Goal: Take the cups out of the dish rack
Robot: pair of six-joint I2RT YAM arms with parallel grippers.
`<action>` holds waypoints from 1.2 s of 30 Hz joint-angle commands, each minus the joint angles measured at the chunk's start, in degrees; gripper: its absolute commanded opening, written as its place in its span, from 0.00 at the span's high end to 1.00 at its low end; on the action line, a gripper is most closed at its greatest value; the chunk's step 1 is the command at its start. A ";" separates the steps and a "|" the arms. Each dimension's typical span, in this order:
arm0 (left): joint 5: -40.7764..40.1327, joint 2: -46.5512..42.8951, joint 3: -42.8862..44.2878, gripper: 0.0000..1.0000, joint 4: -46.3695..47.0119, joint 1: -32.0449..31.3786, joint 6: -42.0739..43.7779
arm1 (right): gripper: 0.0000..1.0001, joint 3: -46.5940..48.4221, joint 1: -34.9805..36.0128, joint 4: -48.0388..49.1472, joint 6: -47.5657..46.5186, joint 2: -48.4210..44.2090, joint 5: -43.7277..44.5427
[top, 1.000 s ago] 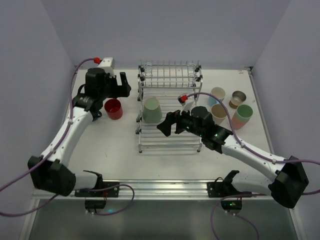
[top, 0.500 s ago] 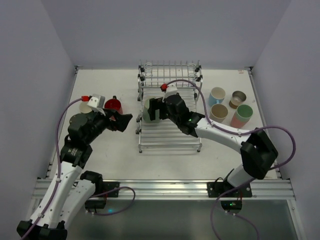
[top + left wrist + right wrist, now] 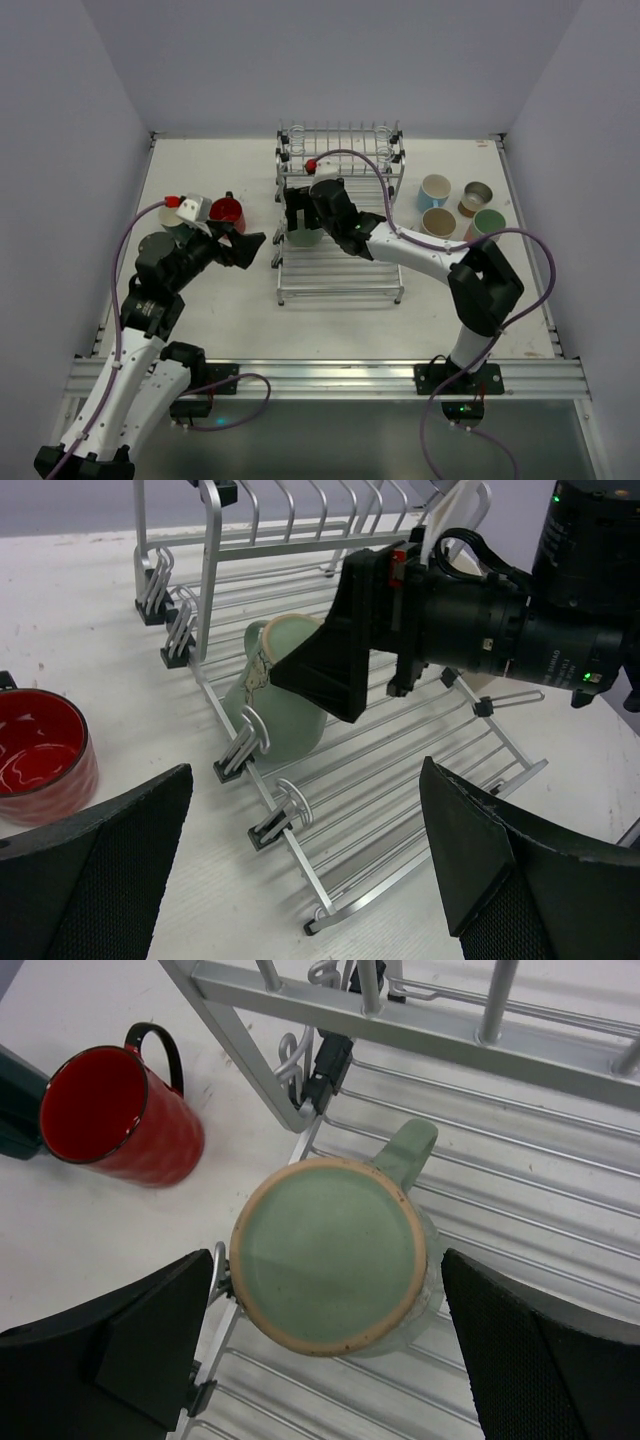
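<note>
A sage green mug stands upside down on the lower tray of the chrome dish rack. My right gripper is open just above it, one finger on each side of its base. The mug also shows in the left wrist view, with the right gripper's finger over it. My left gripper is open and empty, left of the rack. A red mug stands upright on the table left of the rack.
A light blue cup, a tan-brown cup, a beige cup and a green and pink cup stand right of the rack. The upper shelf holds no cups. A dark teal shape sits beside the red mug.
My right gripper has moved left and farther across the rack until it is over the sage green mug. My left arm has pulled back from beside the red mug toward the near side.
</note>
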 commanded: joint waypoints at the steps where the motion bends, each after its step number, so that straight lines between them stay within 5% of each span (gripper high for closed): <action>1: 1.64 -0.44 0.62 0.02 0.67 -0.57 0.79 | 0.01 5.23 0.35 -0.45 -1.02 2.67 1.85; 12: 1.64 0.00 0.71 0.02 0.49 -0.74 0.79 | 0.02 7.27 0.35 -0.90 -1.90 6.45 6.68; 15: 1.55 0.08 0.62 0.02 0.49 -0.74 0.79 | 0.16 6.31 0.35 0.42 -2.07 6.19 7.39; 17: 1.46 0.17 0.62 0.02 0.49 -0.74 0.79 | 0.44 5.69 0.35 1.13 -2.16 5.40 6.87; 21: 1.99 0.61 0.45 0.02 0.67 -0.74 0.18 | 0.72 1.57 0.35 3.84 -1.02 1.72 6.08; 36: 14.46 4.57 2.38 0.02 4.62 -1.27 -10.89 | 0.85 -18.74 0.35 13.87 10.23 -23.25 -1.39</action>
